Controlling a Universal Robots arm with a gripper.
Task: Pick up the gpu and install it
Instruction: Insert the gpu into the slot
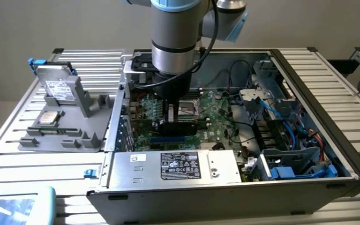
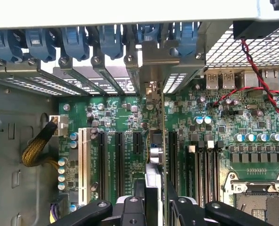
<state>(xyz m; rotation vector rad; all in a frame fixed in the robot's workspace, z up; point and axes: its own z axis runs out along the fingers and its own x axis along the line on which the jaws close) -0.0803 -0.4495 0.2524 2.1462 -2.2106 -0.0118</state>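
**Fingers (image 2: pixel 130 211) clenched on the gpu (image 2: pixel 152 176), card poised over the slots**

Both fingers of the gripper (image 1: pixel 179 121) pinch the gpu upright, edge-down, inside the computer case (image 1: pixel 230 187). It sits close over the motherboard (image 2: pixel 201 141), among the black expansion slots (image 2: pixel 118 160). By my judgement the install step is in hand; whether the card has entered a slot is hidden. Seating it calls for a straight push, with the metal bracket (image 2: pixel 151 92) lined up at the rear opening.

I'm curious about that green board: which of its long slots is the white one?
The slot at the end of the row, right beside the braided yellow cable. The rest of the row is dark.
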